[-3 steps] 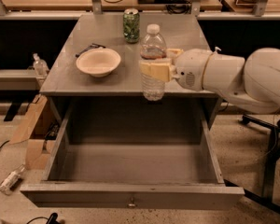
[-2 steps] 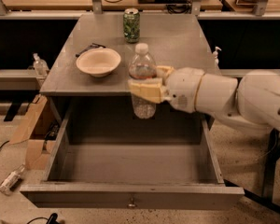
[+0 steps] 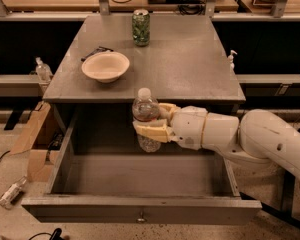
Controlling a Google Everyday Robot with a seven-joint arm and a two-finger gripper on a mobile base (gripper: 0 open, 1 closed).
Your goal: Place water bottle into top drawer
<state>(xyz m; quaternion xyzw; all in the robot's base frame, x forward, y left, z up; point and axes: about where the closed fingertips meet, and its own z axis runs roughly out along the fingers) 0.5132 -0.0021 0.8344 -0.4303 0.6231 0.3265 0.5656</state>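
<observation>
**Lower the bottle (image 3: 146,114) into the drawer (image 3: 140,209)**

Your pincer (image 3: 151,125) grips the bottle upright, above the back of the open drawer, just past the tabletop (image 3: 190,59) edge. Lower it straight until the base rests on the floor, then release.

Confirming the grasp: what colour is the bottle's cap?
White, camera view; gripper holds water bottle over top drawer.

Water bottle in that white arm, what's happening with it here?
A robot arm's tool, at the front edge of the table above the open top drawer, is clamped around the water bottle and holds it upright in the air. The bottle hangs over the back part of the drawer, not yet set down inside. A bowl and a green can stand on the table behind.
</observation>
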